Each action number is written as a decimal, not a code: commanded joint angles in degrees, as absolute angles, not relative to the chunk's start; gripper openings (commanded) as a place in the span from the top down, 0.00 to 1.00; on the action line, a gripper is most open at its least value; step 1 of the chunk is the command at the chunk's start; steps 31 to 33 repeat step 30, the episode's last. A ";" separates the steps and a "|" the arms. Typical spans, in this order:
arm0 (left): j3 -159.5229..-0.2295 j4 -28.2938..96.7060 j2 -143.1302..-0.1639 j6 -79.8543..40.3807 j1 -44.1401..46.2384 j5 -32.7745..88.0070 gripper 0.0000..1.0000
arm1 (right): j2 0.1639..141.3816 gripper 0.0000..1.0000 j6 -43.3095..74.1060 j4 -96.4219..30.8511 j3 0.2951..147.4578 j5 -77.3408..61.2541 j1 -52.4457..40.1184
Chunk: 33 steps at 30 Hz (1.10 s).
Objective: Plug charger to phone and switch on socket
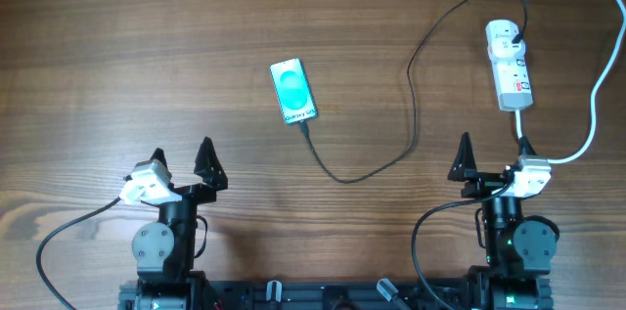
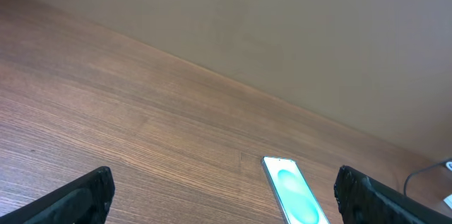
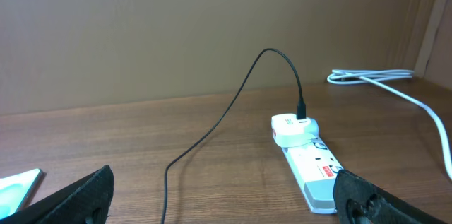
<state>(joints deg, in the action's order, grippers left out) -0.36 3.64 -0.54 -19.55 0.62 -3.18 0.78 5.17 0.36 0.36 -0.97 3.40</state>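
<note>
The phone (image 1: pixel 293 91) lies flat mid-table with its light blue screen up, and also shows in the left wrist view (image 2: pixel 295 196). The charger (image 1: pixel 411 105), a thin black cable, runs from the phone's near end in a loop up to a white plug (image 3: pixel 293 128) on the socket (image 1: pixel 510 66). I cannot tell whether its tip is seated in the phone. The socket's small red switch (image 3: pixel 327 172) sits near its middle. My left gripper (image 1: pixel 182 163) is open and empty, short of the phone. My right gripper (image 1: pixel 492 158) is open and empty, just short of the socket's near end.
A thicker white cable (image 1: pixel 595 85) runs from the socket's near end up the table's right side to the far right corner. A wall (image 3: pixel 212 26) stands behind the table's far edge.
</note>
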 commanded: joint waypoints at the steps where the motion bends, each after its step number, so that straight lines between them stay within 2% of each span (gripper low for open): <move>1: -0.32 3.88 -0.34 -18.37 0.21 -3.92 0.00 | 0.21 0.00 6.20 0.40 0.30 0.43 3.07; 33: -0.32 3.88 -0.38 -18.39 0.21 -3.92 0.00 | 0.21 0.00 6.17 0.40 0.30 0.45 3.05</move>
